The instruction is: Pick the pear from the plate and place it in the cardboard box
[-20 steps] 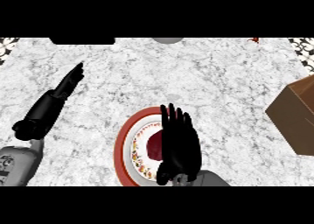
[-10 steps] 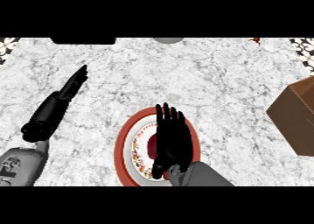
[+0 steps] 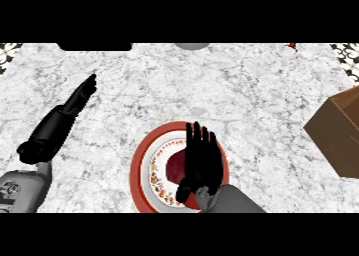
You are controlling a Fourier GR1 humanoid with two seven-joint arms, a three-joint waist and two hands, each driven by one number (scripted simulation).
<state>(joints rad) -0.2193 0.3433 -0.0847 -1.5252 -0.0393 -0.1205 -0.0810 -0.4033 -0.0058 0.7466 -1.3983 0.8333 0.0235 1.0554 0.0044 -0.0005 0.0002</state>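
Work surface: a grey-white marbled bench (image 3: 234,90).

Plate (image 3: 140,165): round, red rim, patterned inner band. It lies on the near middle of the bench.

Pear (image 3: 173,167): a dark red shape at the centre of the plate. Only its left part shows, because the right part is covered by the robot hand above it.

Right robot hand (image 3: 200,160): enters from the near edge and lies over the right half of the plate. The fingers are straight, set close together, and point toward the far side. Nothing is curled round the pear and nothing is held. Whether the palm touches the pear cannot be determined.

Left robot hand (image 3: 75,102): shows at the left of the bench, well apart from the plate. The fingers are straight and angled toward the far right. It holds nothing.

Cardboard box (image 3: 344,132): brown, at the right edge of the view, partly cut off. It stands well apart from the plate, to the right and slightly farther away.
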